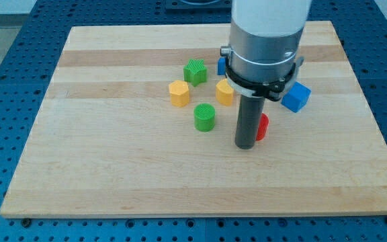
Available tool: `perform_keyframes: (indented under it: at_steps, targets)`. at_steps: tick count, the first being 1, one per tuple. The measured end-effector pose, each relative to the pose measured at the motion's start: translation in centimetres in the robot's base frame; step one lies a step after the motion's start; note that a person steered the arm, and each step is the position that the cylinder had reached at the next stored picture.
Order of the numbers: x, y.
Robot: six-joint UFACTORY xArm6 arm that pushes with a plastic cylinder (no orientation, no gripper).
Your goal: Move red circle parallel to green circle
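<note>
The red circle [263, 126] lies right of centre on the wooden board, partly hidden behind my rod. My tip [246, 146] rests on the board touching or almost touching the red circle's left side. The green circle [205, 117] stands upright to the left of my tip, with a gap between them.
A green star block [195, 71] and a yellow hexagon [179, 93] lie above the green circle. Another yellow block [224, 93] and a blue block [222, 66] are partly hidden by the arm. A blue cube [296, 97] lies at the right. The board [113, 175] ends near the view's bottom.
</note>
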State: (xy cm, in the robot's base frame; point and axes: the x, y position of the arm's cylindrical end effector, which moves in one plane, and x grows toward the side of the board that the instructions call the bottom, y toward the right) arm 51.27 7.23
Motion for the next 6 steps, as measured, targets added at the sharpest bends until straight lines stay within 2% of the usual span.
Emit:
perform_keyframes:
  at_steps: [6]
  targets:
    - [-0.2,3.4]
